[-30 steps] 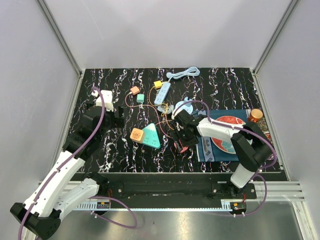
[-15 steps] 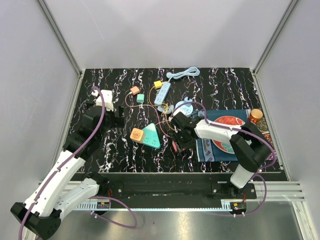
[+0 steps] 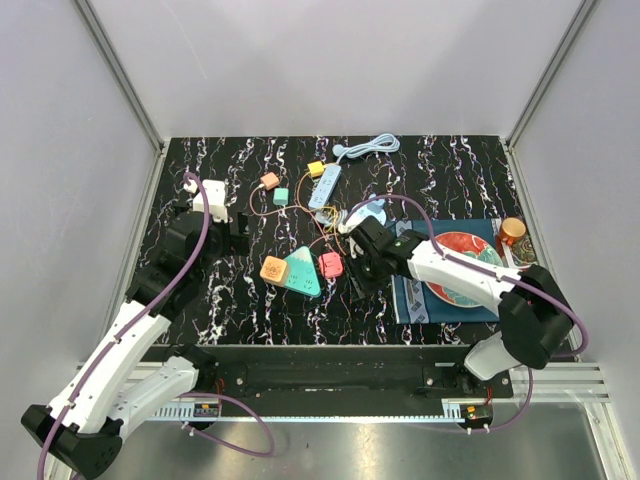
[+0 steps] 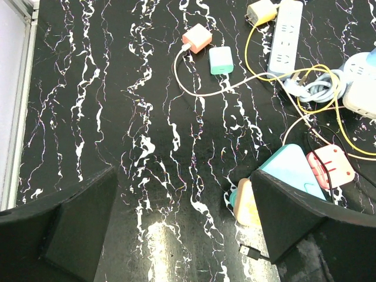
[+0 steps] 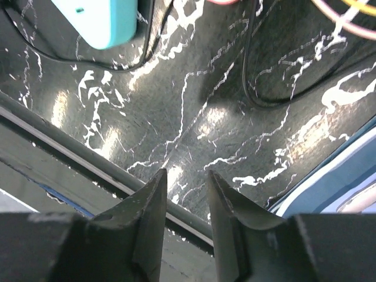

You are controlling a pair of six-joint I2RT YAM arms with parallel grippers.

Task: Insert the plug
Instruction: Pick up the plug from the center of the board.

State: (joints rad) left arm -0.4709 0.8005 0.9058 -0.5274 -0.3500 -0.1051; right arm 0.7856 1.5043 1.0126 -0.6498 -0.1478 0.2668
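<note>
So here's where we're at. The pink plug (image 3: 330, 265) is lying loose on the bench (image 3: 240, 300). It's right up against the right-hand edge of the teal triangular strip (image 3: 301, 272) and not seated in any socket that we can see. An orange plug (image 3: 273, 268) sits at the strip's left corner, touching it.

Our right tool (image 5: 187, 176) is just to the right of the pink plug, between the strip and the blue cloth (image 3: 415, 300) that carries the plate (image 3: 468, 244). Its fingers are pinched down to a slim gap with nothing between them, only bare bench showing through. It points down at the bench near the front rail, and a black cable (image 5: 252, 88) loops past a bit further out.

Our left tool (image 4: 183, 176) is spread wide and empty. It hangs above the left part of the bench, and we can see the teal strip poking out past its right finger.

Further back there's the white power strip (image 3: 325, 185) with a yellow plug (image 3: 316, 168) just beside its far end. A salmon plug (image 3: 269, 180) and a mint plug (image 3: 281, 197) lie near each other to its left.
</note>
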